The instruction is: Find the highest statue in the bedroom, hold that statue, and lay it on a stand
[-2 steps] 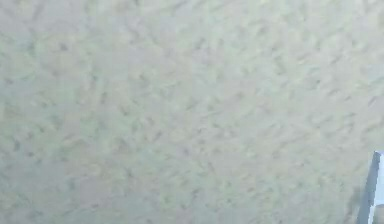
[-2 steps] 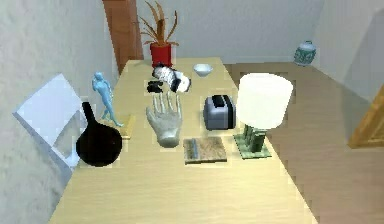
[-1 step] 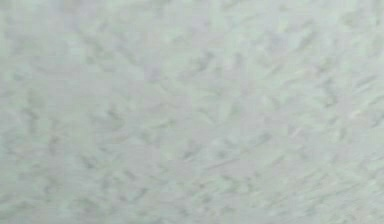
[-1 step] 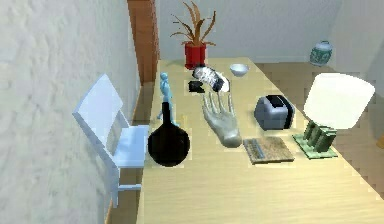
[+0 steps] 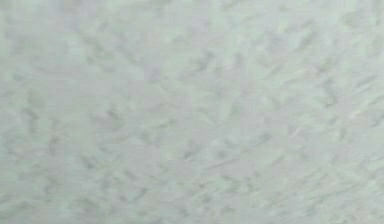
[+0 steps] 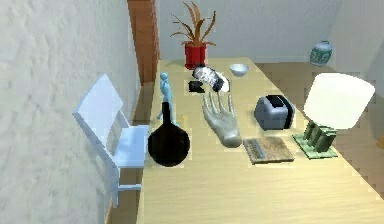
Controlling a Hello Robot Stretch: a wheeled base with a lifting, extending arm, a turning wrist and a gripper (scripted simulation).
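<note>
Grey wall (image 5: 192, 112) ahead; arm side view adds table (image 6: 205, 172), blue statue (image 6: 166, 97); tool's hold untellable.

Forward view: pale rough plaster wall (image 5: 192, 112), directly ahead.
Arm side view: long light-wood table (image 6: 220, 185); white wooden chair (image 6: 105, 125) at its left side.
On table, left edge: black round-bellied long-necked vase (image 6: 168, 140), slim pale-blue figure statue (image 6: 165, 92) behind it.
Centre: pale hand-shaped statue (image 6: 222, 122); behind it, small black-and-white object (image 6: 207, 78), perhaps lying on its side; round white bowl (image 6: 239, 69) right of that.
Far end: spiky plant in red pot (image 6: 194, 45).
Right of hand statue: grey boxy appliance (image 6: 272, 112), flat light-brown slab (image 6: 268, 150) before it; white-shaded table lamp (image 6: 333, 110) rightmost.
</note>
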